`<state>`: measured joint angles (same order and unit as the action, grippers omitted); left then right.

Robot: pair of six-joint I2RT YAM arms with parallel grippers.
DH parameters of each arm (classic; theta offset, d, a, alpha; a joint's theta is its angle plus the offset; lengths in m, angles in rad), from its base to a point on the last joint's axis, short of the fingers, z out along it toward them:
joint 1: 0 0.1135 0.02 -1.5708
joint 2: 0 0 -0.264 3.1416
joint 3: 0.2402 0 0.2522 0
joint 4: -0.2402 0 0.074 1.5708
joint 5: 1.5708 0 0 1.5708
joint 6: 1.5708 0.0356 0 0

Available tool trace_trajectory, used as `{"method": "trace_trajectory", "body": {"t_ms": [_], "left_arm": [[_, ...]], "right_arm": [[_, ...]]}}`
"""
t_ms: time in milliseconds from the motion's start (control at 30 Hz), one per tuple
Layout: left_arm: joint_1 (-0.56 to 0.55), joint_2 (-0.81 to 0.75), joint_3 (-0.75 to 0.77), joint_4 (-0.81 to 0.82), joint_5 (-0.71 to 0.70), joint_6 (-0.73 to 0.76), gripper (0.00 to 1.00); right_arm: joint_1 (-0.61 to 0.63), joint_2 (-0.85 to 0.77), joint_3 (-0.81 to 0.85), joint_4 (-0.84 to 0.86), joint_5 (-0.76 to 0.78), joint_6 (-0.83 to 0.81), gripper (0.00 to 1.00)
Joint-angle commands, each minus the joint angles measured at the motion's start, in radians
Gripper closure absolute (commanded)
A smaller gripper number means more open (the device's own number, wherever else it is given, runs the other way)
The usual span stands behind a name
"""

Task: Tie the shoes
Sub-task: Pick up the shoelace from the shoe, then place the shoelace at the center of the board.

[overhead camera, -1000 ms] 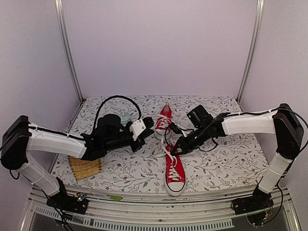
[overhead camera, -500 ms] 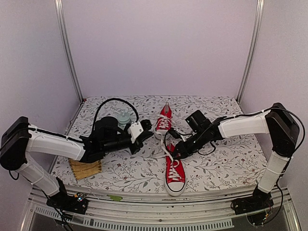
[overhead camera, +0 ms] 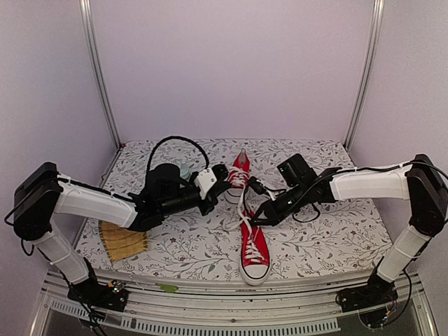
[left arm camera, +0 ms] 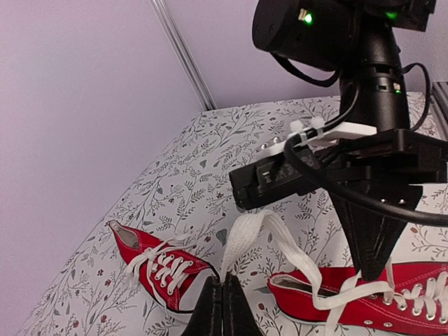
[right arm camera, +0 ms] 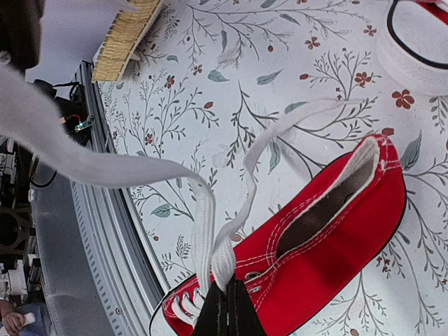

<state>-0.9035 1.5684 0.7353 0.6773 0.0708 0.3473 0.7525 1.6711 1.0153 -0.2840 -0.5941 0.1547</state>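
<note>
Lavender walls close in a table covered with a floral-printed tablecloth. On it lie the two shoes.

The near red canvas sneaker with white toe cap lies at 6 o'clock of the table's middle, toe toward the arm bases. The far red canvas sneaker lies at 12 o'clock of it, heel toward the back wall. A straw-coloured ribbed mat rests at 8 o'clock, well apart from both.

**Progress**
- No bow shows on the near sneaker.
- Its flat white lace is pulled out of the top eyelets and hangs in the air in loose strands, so the work there looks to be at an early stage.
- A crossing or loop is perhaps being set up, with the knot and bow yet to be made.
- The far sneaker's laces lie across its tongue. Whether they are tied cannot be told from these views.
- At best one shoe is done, and the other is only begun.

**Grippers**
- The left gripper is closed, its fingertips pinching a fold of the lace above the table, at 10 o'clock of the near sneaker's opening.
- The right gripper is also closed. It nips two lace strands together just above the near sneaker's top eyelets.
- One of those strands runs off toward the left gripper.
</note>
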Motion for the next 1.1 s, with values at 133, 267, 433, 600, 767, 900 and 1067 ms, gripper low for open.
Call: {"method": "trace_trajectory", "body": {"t_ms": [133,267,433,600,767,900,1067], "left_arm": [[0.023,0.199,0.133,0.136,0.071,-0.022,1.0],[0.025,0.267,0.181,0.151,0.082,-0.041,1.0],[0.025,0.363,0.286,0.085,0.071,-0.046,1.0],[0.019,0.454,0.392,-0.016,0.053,-0.029,1.0],[-0.01,0.473,0.411,-0.081,0.067,0.025,1.0],[-0.011,0.463,0.436,-0.158,0.097,0.023,0.79],[0.002,0.41,0.458,-0.234,0.075,0.023,0.29]], "right_arm": [[0.004,-0.092,-0.072,0.132,0.016,-0.074,0.99],[0.004,-0.114,-0.107,0.183,0.028,-0.092,0.99],[0.004,-0.121,-0.122,0.215,0.024,-0.099,0.99],[0.004,-0.138,-0.138,0.235,0.033,-0.097,0.99],[0.004,-0.144,-0.142,0.238,0.044,-0.093,0.99],[0.004,-0.149,-0.151,0.248,0.048,-0.087,0.99],[0.004,-0.142,-0.15,0.246,0.057,-0.087,0.99]]}}
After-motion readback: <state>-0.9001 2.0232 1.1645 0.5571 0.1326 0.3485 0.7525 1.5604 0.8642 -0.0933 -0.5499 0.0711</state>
